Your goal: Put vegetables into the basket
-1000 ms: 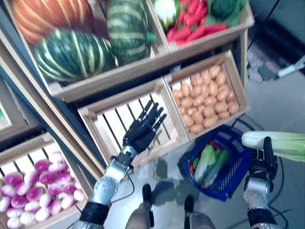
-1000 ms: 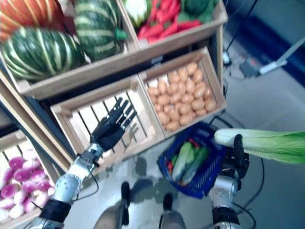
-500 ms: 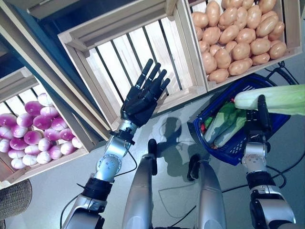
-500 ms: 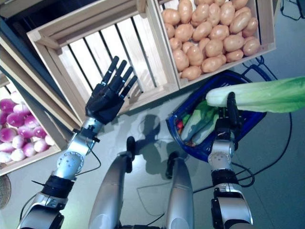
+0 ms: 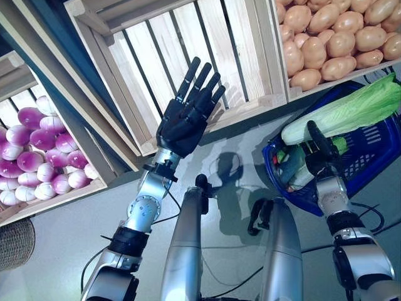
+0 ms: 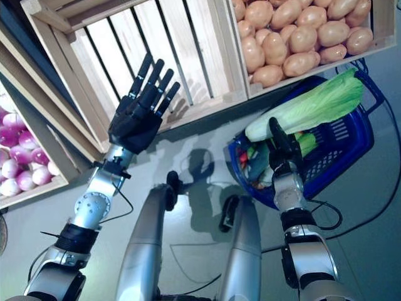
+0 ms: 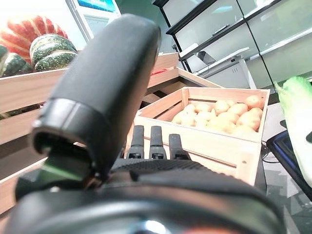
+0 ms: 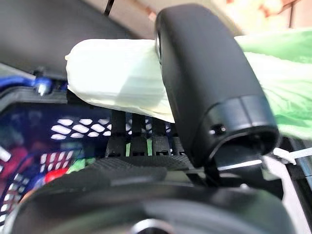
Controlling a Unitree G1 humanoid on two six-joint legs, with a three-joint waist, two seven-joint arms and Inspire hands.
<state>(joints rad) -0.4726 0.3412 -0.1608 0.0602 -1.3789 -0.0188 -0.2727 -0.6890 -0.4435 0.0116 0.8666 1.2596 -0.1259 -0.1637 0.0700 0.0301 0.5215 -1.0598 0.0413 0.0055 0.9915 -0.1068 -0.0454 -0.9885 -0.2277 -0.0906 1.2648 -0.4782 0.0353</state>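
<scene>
1. Right hand (image 5: 321, 153) has its fingers wrapped round a cabbage (image 5: 351, 113), held over the blue basket (image 5: 369, 164); not released yet.
2. Basket already holds some greens; judged nearly done for this item.
3. Left hand (image 5: 187, 116) idle, fingers straight, before the empty crate (image 5: 182, 50).
4. Right wrist view most closely shows the thumb (image 8: 207, 78) pressing the white stalk; eye views alone show the turnips (image 5: 34, 160).

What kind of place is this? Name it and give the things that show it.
Probably a grocery or produce display, perhaps a mock shop. Slatted wooden crates stand tilted on racks: one holds potatoes, another purple-and-white turnips, one crate is empty. A blue shopping basket sits on the floor with greens inside.
</scene>
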